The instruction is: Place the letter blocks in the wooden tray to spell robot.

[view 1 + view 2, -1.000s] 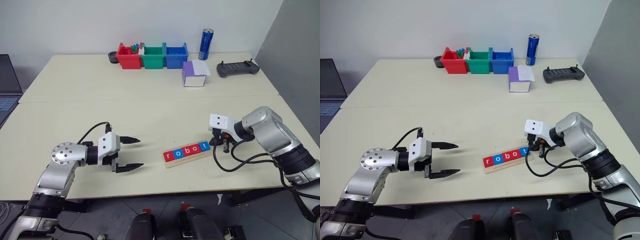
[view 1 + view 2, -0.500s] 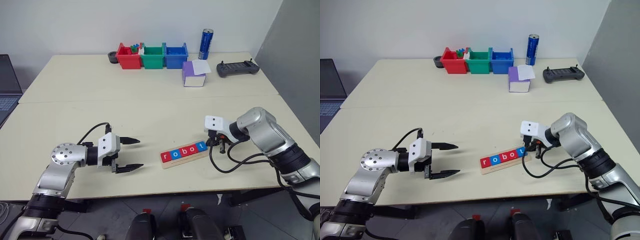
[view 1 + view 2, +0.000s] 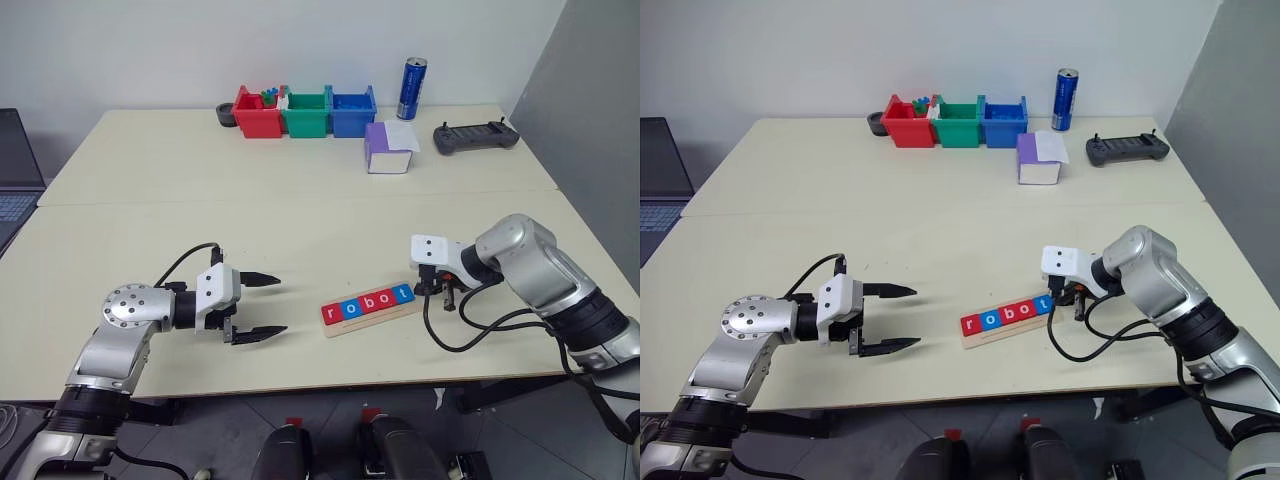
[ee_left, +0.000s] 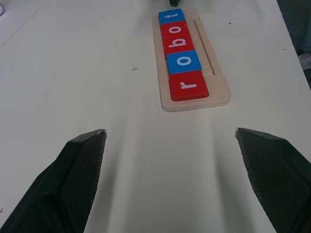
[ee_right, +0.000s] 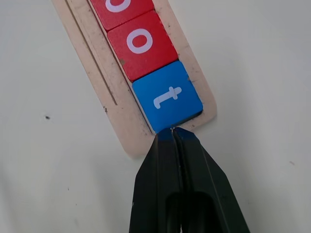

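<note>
The wooden tray (image 3: 378,316) lies near the table's front edge, right of centre. In it the letter blocks (image 3: 368,301) sit in a row reading r, o, b, o, t: red r (image 4: 188,85), blue o (image 4: 183,61), two red tiles, then blue t (image 5: 166,96). My right gripper (image 5: 171,130) is shut and empty, its tip against the outer edge of the t block at the tray's right end (image 3: 443,294). My left gripper (image 3: 278,305) hovers open and empty a little left of the tray, pointing at it.
Red (image 3: 257,113), green (image 3: 306,113) and blue bins (image 3: 353,111) stand at the back with a blue can (image 3: 411,88). A purple-and-white box (image 3: 388,148) and a black controller (image 3: 476,136) lie at the back right. A laptop (image 3: 15,175) sits at the far left.
The tray with its blocks has slid slightly to the left, with the shut right gripper at its end. The left arm has not moved.
</note>
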Robot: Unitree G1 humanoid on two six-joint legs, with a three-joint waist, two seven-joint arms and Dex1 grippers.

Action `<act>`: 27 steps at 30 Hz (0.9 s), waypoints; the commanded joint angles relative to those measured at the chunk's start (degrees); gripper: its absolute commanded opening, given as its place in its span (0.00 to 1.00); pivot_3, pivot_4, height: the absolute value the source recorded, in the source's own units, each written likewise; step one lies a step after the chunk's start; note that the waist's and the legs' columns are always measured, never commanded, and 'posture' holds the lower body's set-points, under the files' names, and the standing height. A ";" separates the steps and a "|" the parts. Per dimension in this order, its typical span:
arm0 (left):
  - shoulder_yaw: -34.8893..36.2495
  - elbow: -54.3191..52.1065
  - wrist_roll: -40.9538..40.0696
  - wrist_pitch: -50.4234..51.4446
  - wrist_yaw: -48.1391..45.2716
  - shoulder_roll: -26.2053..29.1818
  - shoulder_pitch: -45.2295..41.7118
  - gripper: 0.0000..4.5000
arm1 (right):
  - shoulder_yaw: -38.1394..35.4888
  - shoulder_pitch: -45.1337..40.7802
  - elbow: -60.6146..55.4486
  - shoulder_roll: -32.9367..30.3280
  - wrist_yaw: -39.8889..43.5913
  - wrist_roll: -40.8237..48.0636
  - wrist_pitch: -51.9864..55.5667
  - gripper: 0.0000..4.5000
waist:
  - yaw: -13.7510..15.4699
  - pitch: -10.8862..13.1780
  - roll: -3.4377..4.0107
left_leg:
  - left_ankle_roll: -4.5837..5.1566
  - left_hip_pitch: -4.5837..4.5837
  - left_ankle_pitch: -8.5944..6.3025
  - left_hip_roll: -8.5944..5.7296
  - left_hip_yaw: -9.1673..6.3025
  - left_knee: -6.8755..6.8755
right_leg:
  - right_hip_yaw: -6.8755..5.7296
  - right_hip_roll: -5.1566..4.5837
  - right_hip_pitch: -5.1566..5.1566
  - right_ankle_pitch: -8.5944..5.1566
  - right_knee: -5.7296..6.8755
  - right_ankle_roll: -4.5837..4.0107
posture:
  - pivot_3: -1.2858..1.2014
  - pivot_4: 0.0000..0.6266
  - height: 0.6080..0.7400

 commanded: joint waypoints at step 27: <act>1.26 -2.53 -0.67 0.23 0.44 1.07 0.77 1.00 | -2.14 -3.35 7.82 8.27 6.34 8.08 -27.18 0.99 | -0.19 0.00 0.00 | 0.00 0.02 0.00 0.01 -0.02 0.00 | -0.03 0.01 0.01 0.01 0.02 0.02 | 0.52 0.24 1.00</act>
